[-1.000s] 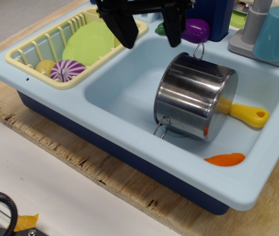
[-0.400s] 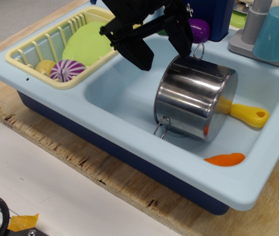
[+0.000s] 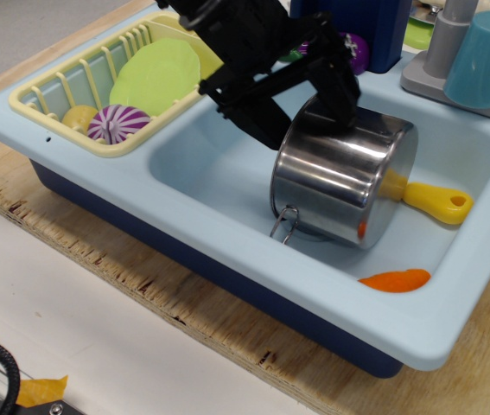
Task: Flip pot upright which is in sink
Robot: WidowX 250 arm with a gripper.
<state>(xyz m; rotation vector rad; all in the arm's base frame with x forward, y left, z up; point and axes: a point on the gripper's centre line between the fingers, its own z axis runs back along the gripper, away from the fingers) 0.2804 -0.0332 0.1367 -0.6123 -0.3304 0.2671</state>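
The pot (image 3: pixel 341 177) is seen lying on its side inside the basin of the sink (image 3: pixel 227 164), tilted, with one wire loop handle pointing down toward the near wall of the basin. A yellow utensil handle (image 3: pixel 430 201) comes out from behind the pot on the right, and an orange piece (image 3: pixel 395 280) lies on the basin floor near the front right corner. The black gripper (image 3: pixel 305 117) is lowered to the upper left edge of the pot with its two fingers spread apart; one finger (image 3: pixel 257 117) is placed just beside the left of the pot wall and the other is placed over the top edge, so the rim is between them, but a firm clamp on it cannot be told. In the yellow dish rack (image 3: pixel 63 91) a green plate (image 3: pixel 154 76) and a striped purple ball (image 3: pixel 115 123) are kept. A blue cup (image 3: pixel 485 59) is standing at the back right.
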